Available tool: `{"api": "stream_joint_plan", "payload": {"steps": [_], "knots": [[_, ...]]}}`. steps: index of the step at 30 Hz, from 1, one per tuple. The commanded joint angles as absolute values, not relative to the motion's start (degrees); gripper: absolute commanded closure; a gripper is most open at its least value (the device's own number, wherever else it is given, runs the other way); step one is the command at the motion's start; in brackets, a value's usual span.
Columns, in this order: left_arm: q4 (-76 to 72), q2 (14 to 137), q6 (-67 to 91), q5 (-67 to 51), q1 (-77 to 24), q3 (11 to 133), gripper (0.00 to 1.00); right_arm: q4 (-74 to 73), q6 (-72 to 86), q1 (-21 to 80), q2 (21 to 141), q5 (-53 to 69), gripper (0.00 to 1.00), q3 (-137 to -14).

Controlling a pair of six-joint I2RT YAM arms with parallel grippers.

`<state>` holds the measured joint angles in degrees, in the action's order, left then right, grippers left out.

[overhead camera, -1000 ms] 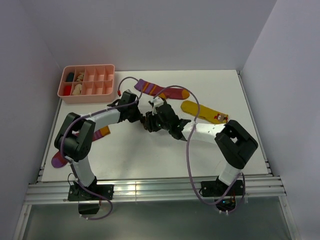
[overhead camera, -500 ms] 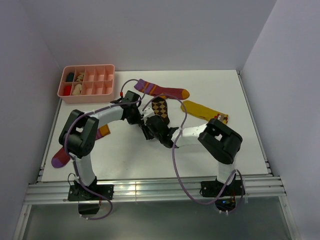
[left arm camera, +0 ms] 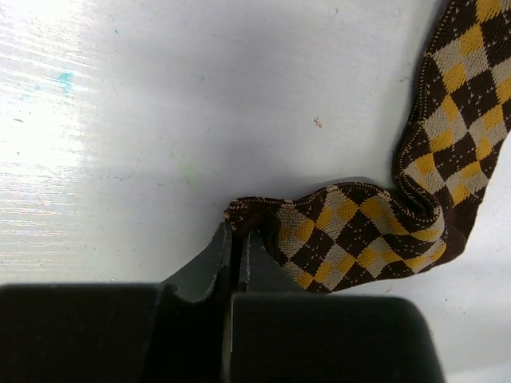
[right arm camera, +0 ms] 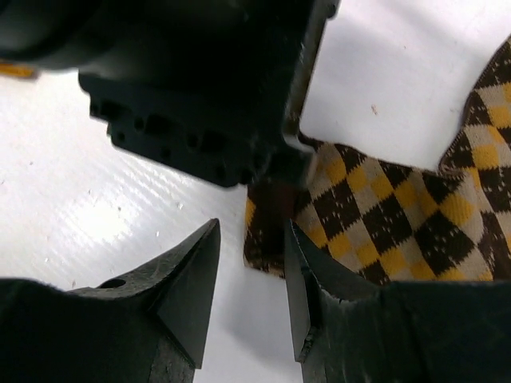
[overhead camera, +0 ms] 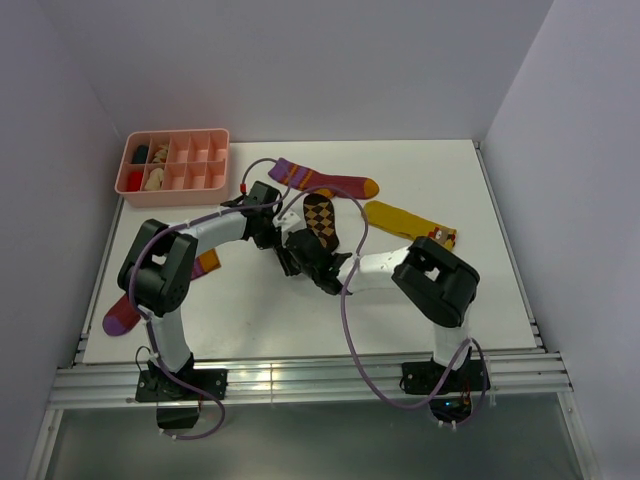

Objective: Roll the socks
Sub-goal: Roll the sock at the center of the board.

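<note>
The brown-and-tan diamond-check sock [overhead camera: 320, 218] lies mid-table with its near end bent toward the grippers. My left gripper [left arm camera: 237, 231] is shut on the sock's dark brown edge, the checked fabric [left arm camera: 375, 231] trailing right. My right gripper [right arm camera: 251, 231] is open; the pinched sock end [right arm camera: 399, 215] hangs just past its fingertips, under the left gripper's black housing [right arm camera: 200, 88]. Both grippers meet at the sock's near end [overhead camera: 297, 252]. A maroon sock [overhead camera: 325, 182] lies behind, a mustard-yellow sock [overhead camera: 405, 222] to the right, and another maroon sock [overhead camera: 120, 315] at the left edge under the left arm.
A pink compartment tray [overhead camera: 175, 160] holding small items stands at the back left corner. Purple cables loop over both arms above the table. Walls close in the table on the left, back and right.
The right arm has folded in and swung its gripper left and nearer, uncovering the diamond-check sock. The left gripper has drawn the sock's end slightly nearer. Only the left gripper held almost still in the last half second.
</note>
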<state>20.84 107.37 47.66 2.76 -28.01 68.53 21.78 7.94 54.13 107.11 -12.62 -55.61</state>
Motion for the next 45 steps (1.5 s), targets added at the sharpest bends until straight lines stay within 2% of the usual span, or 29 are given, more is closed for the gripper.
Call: {"api": "stream_joint_plan", "payload": {"steps": [1,9,12,13,15,16,20,24,29,33,38,45], "knots": [[23.0,107.4,46.8,3.0,-28.3,69.0,1.0,24.5,7.5,54.6,109.6,-14.1,0.55,-58.4],[23.5,107.4,47.2,3.2,-28.3,69.0,1.0,23.9,8.3,54.5,112.6,-13.7,0.72,-58.7],[22.7,107.3,47.9,2.6,-28.3,68.6,1.0,23.5,9.8,54.4,112.4,-13.1,0.85,-57.6],[22.4,106.9,48.3,2.4,-28.3,68.4,1.0,23.5,10.5,54.4,112.3,-12.3,0.94,-57.1],[20.9,105.6,49.1,2.3,-28.3,67.1,1.0,23.5,12.9,54.0,111.5,-10.5,1.0,-55.3],[20.3,104.9,50.1,2.9,-28.3,66.5,0.99,23.6,14.0,53.1,111.0,-9.2,1.0,-54.6],[16.4,100.3,53.6,4.4,-28.0,61.3,0.75,24.9,23.2,48.6,109.2,2.1,1.0,-49.6],[11.9,94.9,57.0,5.1,-27.3,56.9,0.62,29.2,30.7,43.0,109.3,14.1,1.0,-46.2],[5.8,91.0,59.0,4.6,-27.2,51.6,0.54,37.2,41.4,38.0,111.8,25.6,1.0,-42.4],[-3.1,89.4,58.6,0.5,-27.2,47.8,0.52,47.0,49.6,34.3,115.7,32.2,1.0,-39.0],[-10.5,90.4,59.7,-3.8,-27.3,43.5,0.56,57.1,58.4,30.9,120.4,36.6,1.0,-36.0],[-17.1,92.5,60.8,-7.2,-27.4,40.6,0.57,58.2,60.1,30.0,122.3,36.6,1.0,-35.6]]}}
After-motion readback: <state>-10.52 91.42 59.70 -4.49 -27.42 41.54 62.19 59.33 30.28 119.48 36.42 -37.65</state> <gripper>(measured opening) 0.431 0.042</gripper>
